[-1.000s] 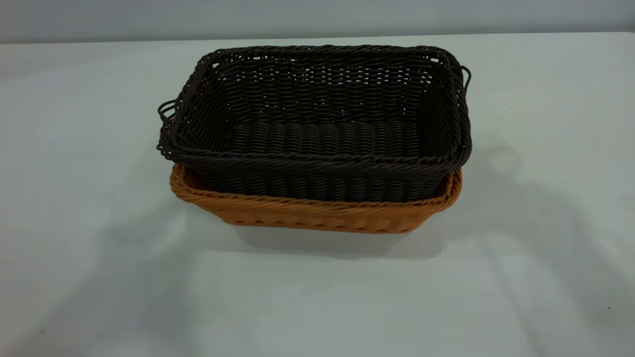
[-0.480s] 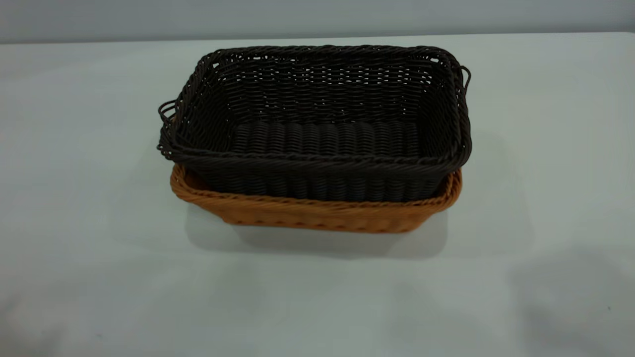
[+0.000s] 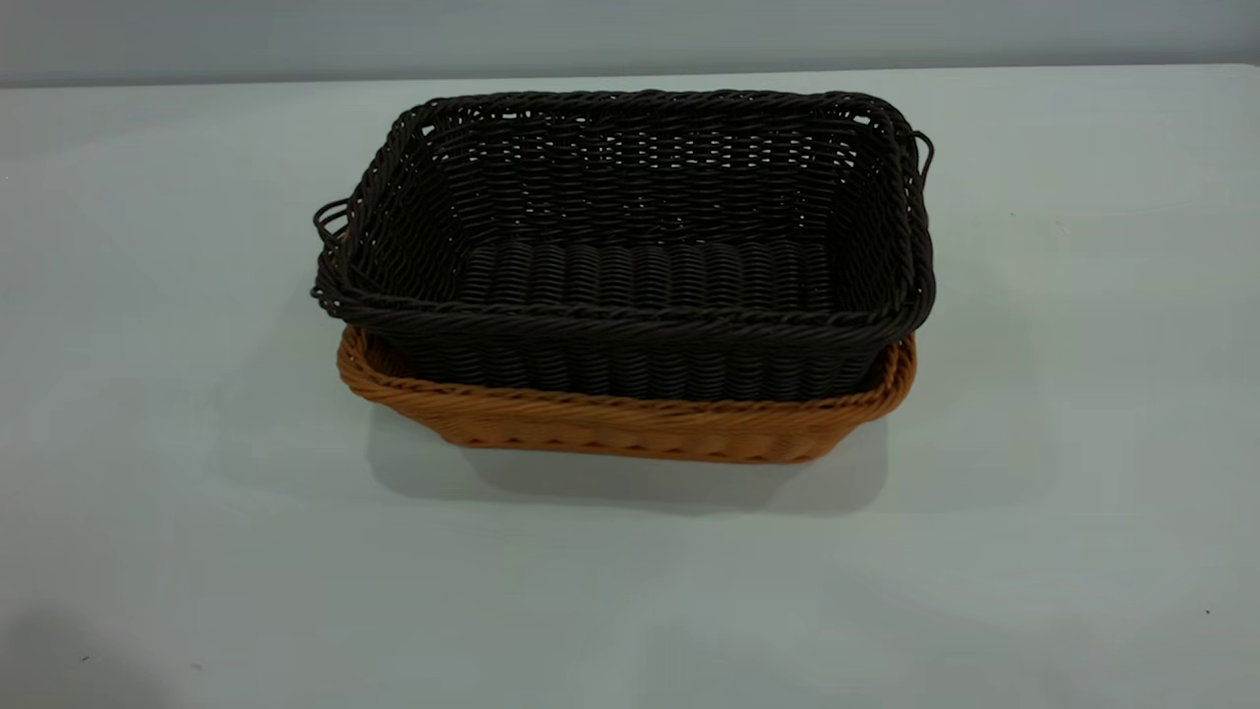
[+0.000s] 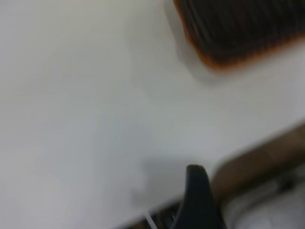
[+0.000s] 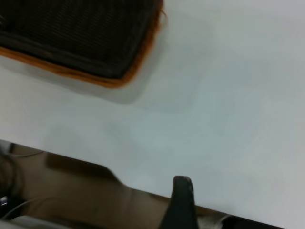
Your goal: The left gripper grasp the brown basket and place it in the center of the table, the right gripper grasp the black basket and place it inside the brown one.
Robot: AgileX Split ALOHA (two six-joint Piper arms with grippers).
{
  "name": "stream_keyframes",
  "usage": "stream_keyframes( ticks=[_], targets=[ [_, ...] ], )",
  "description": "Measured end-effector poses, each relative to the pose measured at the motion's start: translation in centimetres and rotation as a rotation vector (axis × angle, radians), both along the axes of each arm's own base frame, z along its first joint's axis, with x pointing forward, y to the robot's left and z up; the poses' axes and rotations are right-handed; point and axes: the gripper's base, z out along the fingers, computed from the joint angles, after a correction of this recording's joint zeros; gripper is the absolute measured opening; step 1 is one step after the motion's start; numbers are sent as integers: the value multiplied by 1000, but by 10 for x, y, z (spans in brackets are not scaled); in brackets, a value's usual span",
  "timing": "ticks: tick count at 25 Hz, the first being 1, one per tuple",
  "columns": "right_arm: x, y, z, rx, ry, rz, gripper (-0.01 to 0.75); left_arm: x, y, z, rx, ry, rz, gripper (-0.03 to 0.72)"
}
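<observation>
The black basket (image 3: 630, 266) sits nested inside the brown basket (image 3: 630, 428) in the middle of the table (image 3: 148, 394), both upright. The black rim stands above the orange-tan rim. Neither gripper shows in the exterior view. In the left wrist view, the left gripper (image 4: 196, 191) hovers by the table's edge, well away from a corner of the black basket (image 4: 238, 24) and brown basket (image 4: 217, 64). The right gripper (image 5: 182, 195) is likewise back at the table's edge, apart from the black basket (image 5: 71, 28) and the brown rim (image 5: 95, 78). Neither gripper holds anything.
Bare tabletop surrounds the nested baskets on all sides. The table's edge (image 5: 143, 188) runs close to the right gripper, with brown floor and cables beyond it. A grey wall (image 3: 630, 30) stands behind the table.
The arm shadows on the table's front left and right have faded and slid off toward the edges. The baskets have not moved.
</observation>
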Motion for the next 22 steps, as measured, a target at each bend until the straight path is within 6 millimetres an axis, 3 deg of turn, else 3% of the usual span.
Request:
stream_keyframes(
  ticks=[6,10,15,22],
  targets=[
    [-25,-8,-67,4,-7,-30,563,-10,-3,-65,27,245,38,500],
    [-33,-11,-67,26,-92,-31,563,-19,2,-97,79,349,49,500],
    [-34,-12,-67,21,-102,-34,563,-33,10,-122,87,357,46,500],
    [-34,-12,-67,22,-105,-34,563,-50,21,-123,33,222,-16,500]
  ],
)
